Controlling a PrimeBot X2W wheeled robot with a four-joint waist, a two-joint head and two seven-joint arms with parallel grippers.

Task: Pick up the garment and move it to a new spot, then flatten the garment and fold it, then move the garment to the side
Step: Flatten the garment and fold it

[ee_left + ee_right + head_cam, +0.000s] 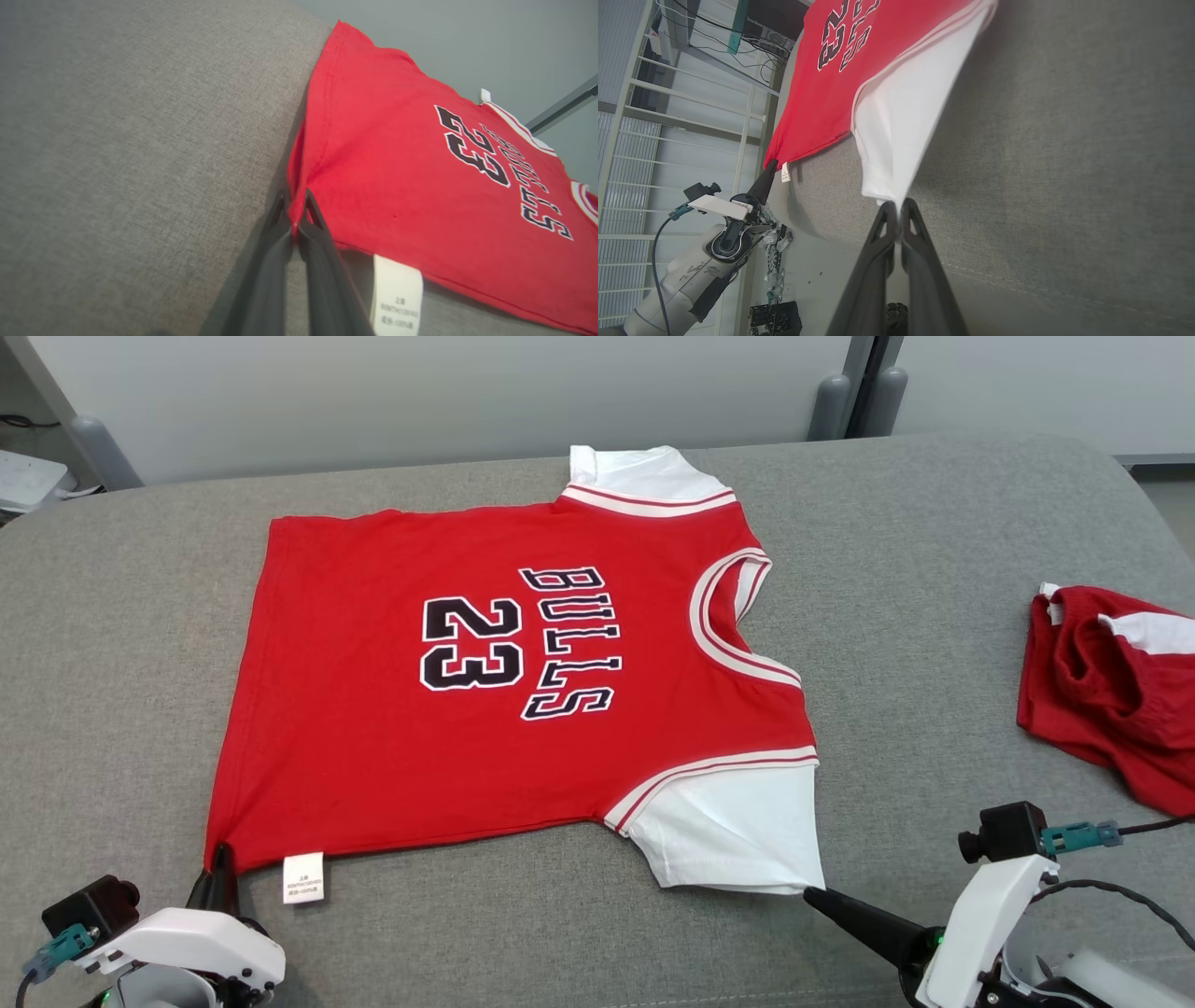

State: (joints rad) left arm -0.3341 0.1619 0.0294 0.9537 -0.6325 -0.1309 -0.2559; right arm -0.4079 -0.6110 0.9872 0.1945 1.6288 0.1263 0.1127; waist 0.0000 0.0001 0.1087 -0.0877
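Left gripper (222, 855), lower left of the head view: fingers point up the frame, jaws clamped on the near hem corner of the jersey (523, 681). Right gripper (810, 893), lower right: fingers angled to the upper left, tip at the corner of the near white sleeve (738, 831). Both pale wrists sit low at the bottom edge.

The jersey lies flat and print up on the middle of the grey cushion (934, 616), with the hem toward frame left and the collar toward frame right.

The head view also records a crumpled red cloth (1111, 700) at the right edge, well apart from the jersey.

In the left wrist view, red fabric is pinched between the fingertips. A white tag (397, 298) hangs from the hem just beside the right-hand finger.

The right wrist view confirms what the head view leaves unclear: the jaws are closed on the sleeve corner, with the cloth drawn to a point. At middle left it also shows the left gripper at the hem corner, with shelving and cables beyond the cushion edge.
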